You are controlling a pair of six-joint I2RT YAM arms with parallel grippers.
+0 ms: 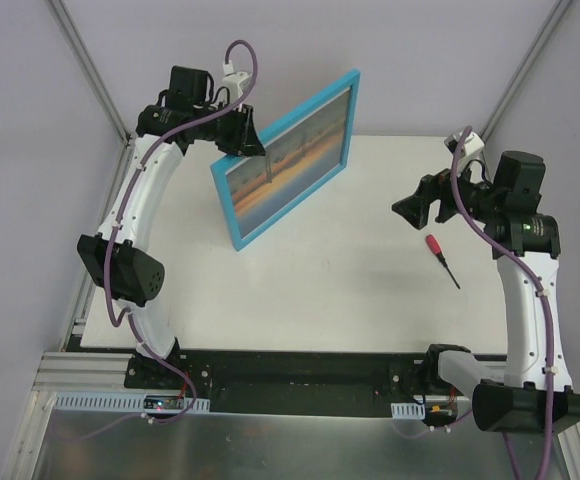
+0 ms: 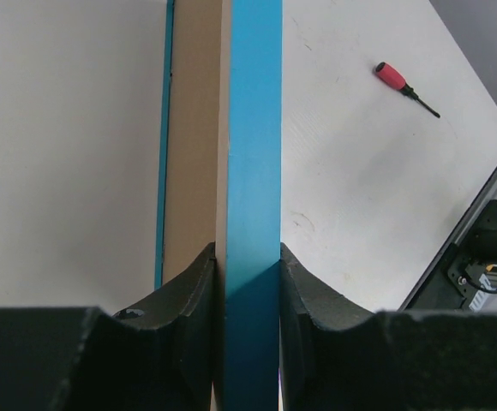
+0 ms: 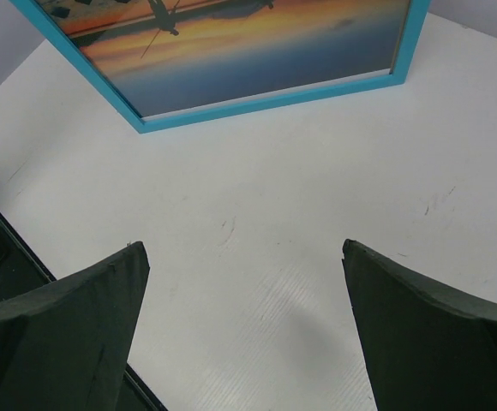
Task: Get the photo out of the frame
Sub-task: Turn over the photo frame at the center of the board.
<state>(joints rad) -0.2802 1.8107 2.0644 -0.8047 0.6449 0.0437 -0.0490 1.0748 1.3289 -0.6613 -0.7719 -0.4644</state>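
Note:
The frame (image 1: pixel 226 208), turquoise-bordered, is held up in the air above the white table, angled toward the right arm. The photo (image 1: pixel 288 165), an orange sunset over blue water, sits in it behind the front. My left gripper (image 1: pixel 245 140) is shut on the frame's upper left edge. In the left wrist view its fingers (image 2: pixel 199 291) pinch the blue rim (image 2: pixel 255 128), with the brown back (image 2: pixel 195 128) beside it. My right gripper (image 1: pixel 402 210) hangs open over bare table to the frame's right, holding nothing. The right wrist view shows the photo (image 3: pixel 257 43) and the frame's lower border (image 3: pixel 266 101) ahead of the gripper (image 3: pixel 244 248).
A small red-handled screwdriver (image 1: pixel 438 250) lies on the table (image 1: pixel 320 290) just below the right gripper, and shows far off in the left wrist view as the screwdriver (image 2: pixel 392 77). Metal posts rise at the back corners. The black base rail runs along the near edge.

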